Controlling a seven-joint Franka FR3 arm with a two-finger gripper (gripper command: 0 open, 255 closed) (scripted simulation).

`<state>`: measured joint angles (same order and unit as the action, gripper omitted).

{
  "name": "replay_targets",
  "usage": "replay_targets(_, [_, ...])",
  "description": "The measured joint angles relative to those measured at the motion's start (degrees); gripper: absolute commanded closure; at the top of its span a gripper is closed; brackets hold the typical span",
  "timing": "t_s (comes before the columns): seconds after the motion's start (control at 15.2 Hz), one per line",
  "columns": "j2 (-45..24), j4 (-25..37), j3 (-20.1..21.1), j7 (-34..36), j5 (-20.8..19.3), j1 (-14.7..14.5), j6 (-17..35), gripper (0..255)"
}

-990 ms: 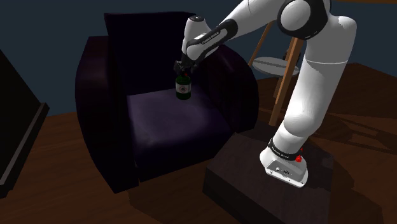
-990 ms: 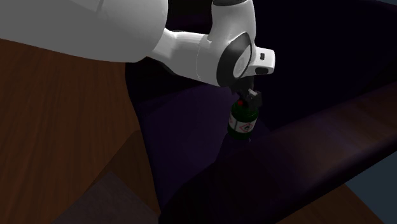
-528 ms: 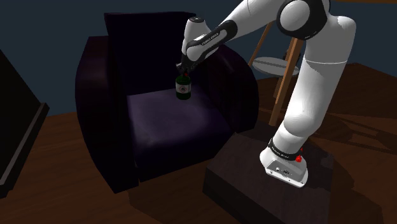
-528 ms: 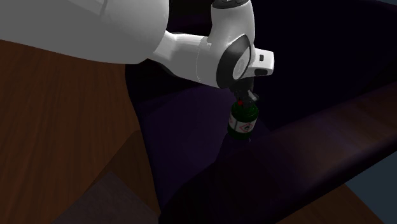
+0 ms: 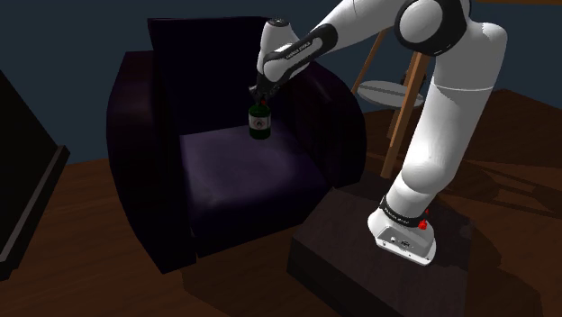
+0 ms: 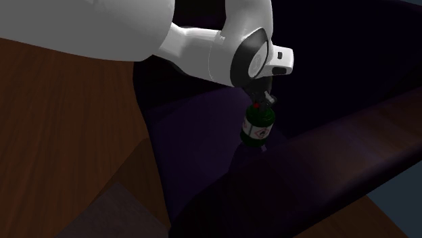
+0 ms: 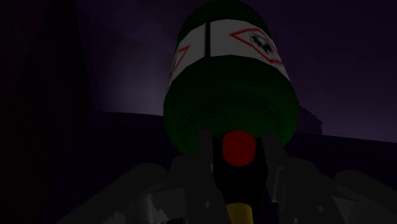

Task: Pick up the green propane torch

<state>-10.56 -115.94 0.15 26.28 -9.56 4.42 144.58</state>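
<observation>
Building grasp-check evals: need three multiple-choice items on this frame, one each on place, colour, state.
1. Where is the green propane torch? A over the armchair seat; B on a shelf; C in a drawer.
2. Its top knob is: A blue; B red; C white.
3. The gripper is: A open; B shut on nothing; C shut on the torch.
Key: 1A, the purple seat lies below it; 2B, the wrist view shows it red; 3C, it clasps the torch's neck.

A home's living room: a dark purple armchair (image 5: 225, 153) on a wooden floor (image 5: 81, 270).
</observation>
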Motion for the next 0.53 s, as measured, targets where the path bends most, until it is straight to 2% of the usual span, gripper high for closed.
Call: replay_targets(0.53, [3.0,2.5,0.2,-1.3,1.0,0.1,-5.5,255])
